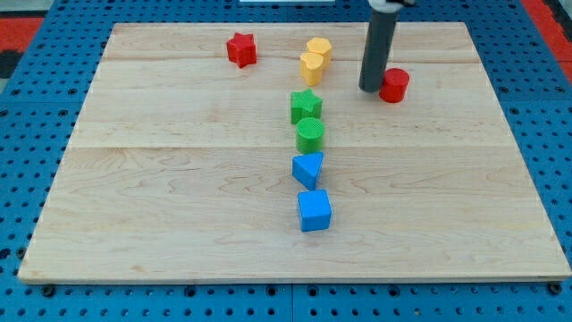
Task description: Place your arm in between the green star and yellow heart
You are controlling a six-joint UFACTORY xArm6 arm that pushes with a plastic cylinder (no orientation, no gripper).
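Observation:
The green star (306,105) lies near the board's upper middle. The yellow heart (311,69) lies just above it, with a small gap between them. A yellow hexagon (319,48) touches the heart from above. My tip (370,88) rests on the board to the right of the heart and star, about a block's width and more away, right beside the left side of a red cylinder (394,85).
A red star (240,49) lies at the upper left. Below the green star, in a column, come a green cylinder (310,134), a blue triangle (308,168) and a blue cube (315,211). The wooden board (134,197) sits on a blue pegboard.

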